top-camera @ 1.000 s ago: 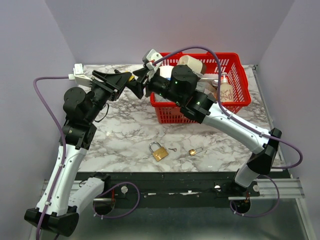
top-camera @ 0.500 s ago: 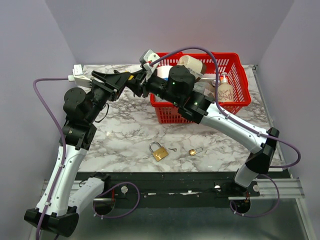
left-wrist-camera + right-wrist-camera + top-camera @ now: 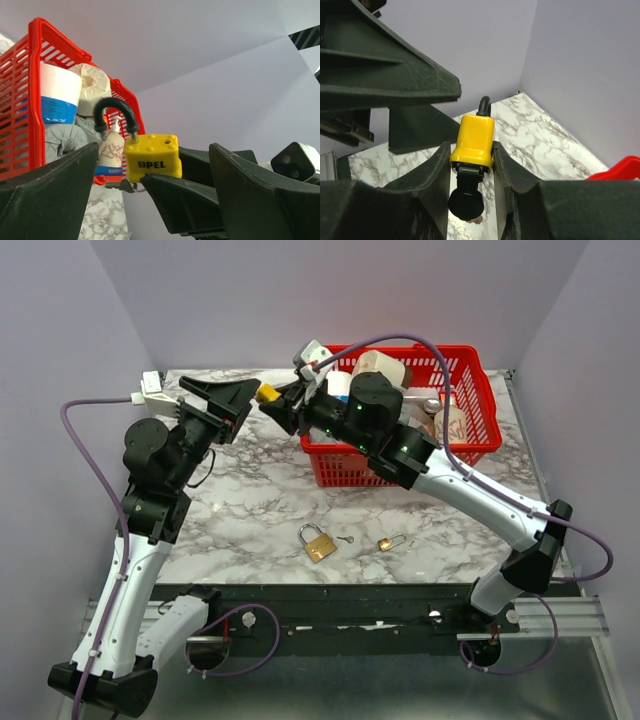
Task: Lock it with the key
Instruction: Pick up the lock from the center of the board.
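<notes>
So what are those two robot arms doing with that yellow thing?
The right gripper is pinching a yellow padlock up in the air, next to the red basket. A black-headed key sticks out of the bottom of the lock. The left gripper is open right beside it, holding nothing. The lock's black loop looks popped open, so it isn't locked yet. A brass padlock, a smaller padlock and a tiny key lie on the table.
</notes>
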Robot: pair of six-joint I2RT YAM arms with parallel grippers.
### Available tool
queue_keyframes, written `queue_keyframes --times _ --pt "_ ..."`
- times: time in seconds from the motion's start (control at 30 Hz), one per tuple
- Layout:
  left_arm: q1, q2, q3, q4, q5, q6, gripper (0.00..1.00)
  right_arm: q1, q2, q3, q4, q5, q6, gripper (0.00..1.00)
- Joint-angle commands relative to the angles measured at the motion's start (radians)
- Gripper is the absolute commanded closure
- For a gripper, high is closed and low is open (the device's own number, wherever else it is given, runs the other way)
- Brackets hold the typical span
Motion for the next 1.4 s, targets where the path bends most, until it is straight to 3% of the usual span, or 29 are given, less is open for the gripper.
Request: queue_keyframes --times 0.0,0.13,0.23,0.33,0.37,0.4,0.47,0.6,0.67,0.77,0.83,0.97,1.03,1.1,1.17,1.37 --pt "0.015 -0.022 0.024 -0.046 -0.012 0.057 0.01 -0.022 -0.128 -0.048 0.051 -0.031 0.027 0.99" --pt "0.023 -0.041 0.031 -0.071 0.006 0.158 0.01 -0.054 -0.212 -0.095 0.011 -0.114 0.040 0.99" --pt "0.028 -0.075 0.019 -0.043 0.066 0.354 0.01 -0.095 -0.278 -0.111 -0.073 -0.207 0.058 0.99" --pt "0.029 -0.128 -0.025 0.024 0.225 0.575 0.01 -0.157 -0.352 -0.141 -0.143 -0.354 0.090 0.99" --pt "0.029 -0.136 -0.039 0.070 0.364 0.619 0.01 -0.166 -0.370 -0.152 -0.159 -0.375 0.090 0.99" --pt "0.029 -0.141 -0.042 0.066 0.413 0.717 0.01 -0.172 -0.392 -0.183 -0.179 -0.384 0.081 0.99" --pt "0.029 -0.127 -0.024 0.031 0.497 0.755 0.01 -0.174 -0.454 -0.218 -0.191 -0.392 -0.024 0.99" --pt "0.029 -0.014 0.067 -0.057 0.627 0.691 0.02 -0.171 -0.547 -0.315 -0.206 -0.366 -0.305 0.99" --pt "0.029 0.022 0.106 -0.058 0.661 0.573 0.04 -0.171 -0.582 -0.373 -0.211 -0.370 -0.535 0.99" --pt "0.029 0.076 0.111 0.001 0.746 0.381 0.12 -0.160 -0.646 -0.477 -0.162 -0.323 -0.820 0.99" --pt "0.029 0.089 0.084 0.078 0.807 0.330 0.14 -0.145 -0.706 -0.558 -0.070 -0.297 -1.043 0.99" --pt "0.012 0.057 0.064 0.114 0.809 0.474 0.14 -0.138 -0.806 -0.804 0.161 -0.344 -1.428 0.99" --pt "-0.004 0.071 0.083 0.017 0.800 0.599 0.16 -0.140 -0.844 -0.943 0.344 -0.414 -1.556 0.99" --pt "-0.014 0.096 0.093 -0.040 0.812 0.579 0.18 -0.140 -0.858 -0.985 0.396 -0.459 -1.605 0.99" --pt "-0.023 0.116 0.062 -0.003 0.816 0.439 0.19 -0.134 -0.870 -0.997 0.364 -0.493 -1.664 0.99" --pt "-0.089 0.120 0.005 -0.066 0.711 0.312 0.19 -0.109 -0.884 -1.028 0.349 -0.508 -1.747 0.99"
